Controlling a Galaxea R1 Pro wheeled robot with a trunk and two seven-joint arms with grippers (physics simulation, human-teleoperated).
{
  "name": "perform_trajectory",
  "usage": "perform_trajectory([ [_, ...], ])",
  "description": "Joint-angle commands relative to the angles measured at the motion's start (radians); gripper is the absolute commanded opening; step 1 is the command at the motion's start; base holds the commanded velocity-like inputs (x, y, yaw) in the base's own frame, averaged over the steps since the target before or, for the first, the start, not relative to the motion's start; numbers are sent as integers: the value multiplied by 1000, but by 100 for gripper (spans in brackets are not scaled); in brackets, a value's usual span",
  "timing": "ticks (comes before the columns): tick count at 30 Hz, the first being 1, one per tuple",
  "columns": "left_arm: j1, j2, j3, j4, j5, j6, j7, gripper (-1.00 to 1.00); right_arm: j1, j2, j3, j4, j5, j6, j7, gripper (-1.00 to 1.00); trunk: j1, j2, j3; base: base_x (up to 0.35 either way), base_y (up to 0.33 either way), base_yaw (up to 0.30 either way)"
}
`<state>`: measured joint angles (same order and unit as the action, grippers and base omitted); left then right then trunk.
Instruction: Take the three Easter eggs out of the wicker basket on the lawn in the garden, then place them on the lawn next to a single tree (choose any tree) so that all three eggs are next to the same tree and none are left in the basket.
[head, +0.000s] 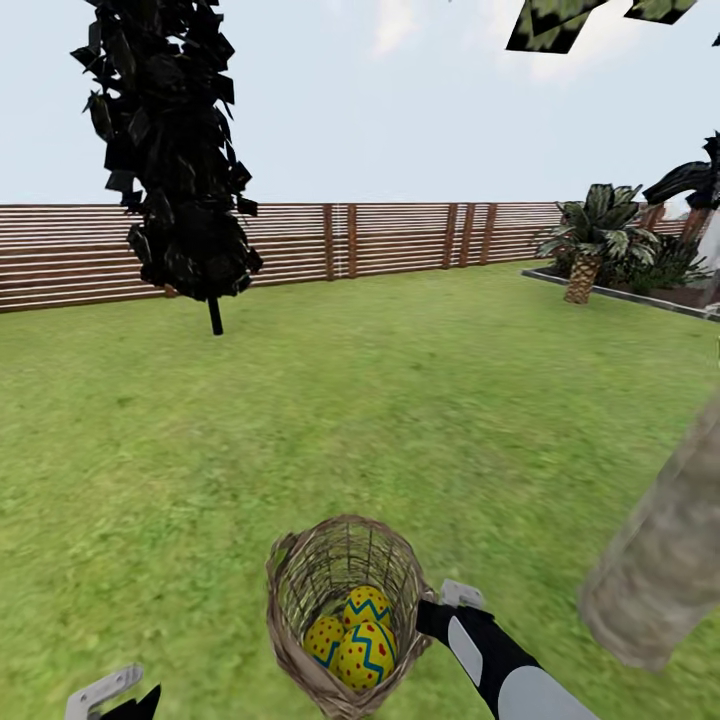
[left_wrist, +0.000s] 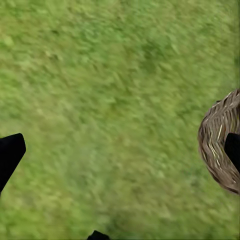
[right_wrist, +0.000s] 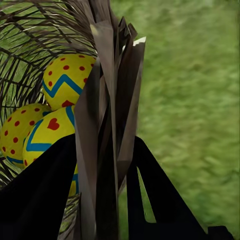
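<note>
The wicker basket (head: 340, 575) is in the near foreground over the lawn (head: 380, 400), with three yellow Easter eggs (head: 364, 652) with blue zigzags and red dots lying inside. My right gripper (head: 432, 612) is shut on the basket's right rim. In the right wrist view its dark fingers (right_wrist: 45, 190) straddle the basket wall (right_wrist: 107, 100), one inside beside the eggs (right_wrist: 67, 75). My left gripper (head: 110, 697) hangs open over bare grass to the basket's left, and the left wrist view catches the basket (left_wrist: 217, 145) at its edge. The tree's (head: 665, 560) mottled grey-brown trunk rises close at the right.
A dark narrow cypress (head: 175, 150) stands far left before the brown slatted fence (head: 400, 240). A short palm (head: 590, 250) and shrubs fill a bordered bed at the far right. Open grass stretches between.
</note>
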<state>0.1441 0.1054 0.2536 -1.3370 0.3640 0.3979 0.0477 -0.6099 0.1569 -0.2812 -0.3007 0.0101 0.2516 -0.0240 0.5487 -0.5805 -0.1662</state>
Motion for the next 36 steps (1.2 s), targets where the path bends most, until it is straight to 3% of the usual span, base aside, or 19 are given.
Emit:
perform_trajectory([
  [1, 0, 0, -1, -1, 10, 5, 5, 100, -1, 1, -6, -3, -6, 6, -1, -100, 1, -1, -1, 292, 201, -32],
  [19, 0, 0, -1, 0, 10, 5, 4, 100, -1, 1, -6, -3, -7, 6, -1, -100, 1, -1, -1, 283, 210, -89],
  [36, 0, 0, -1, 1, 10, 4, 6, 100, -1, 1, -6, -3, -7, 6, -1, -100, 1, -1, 9, 264, 233, -246],
])
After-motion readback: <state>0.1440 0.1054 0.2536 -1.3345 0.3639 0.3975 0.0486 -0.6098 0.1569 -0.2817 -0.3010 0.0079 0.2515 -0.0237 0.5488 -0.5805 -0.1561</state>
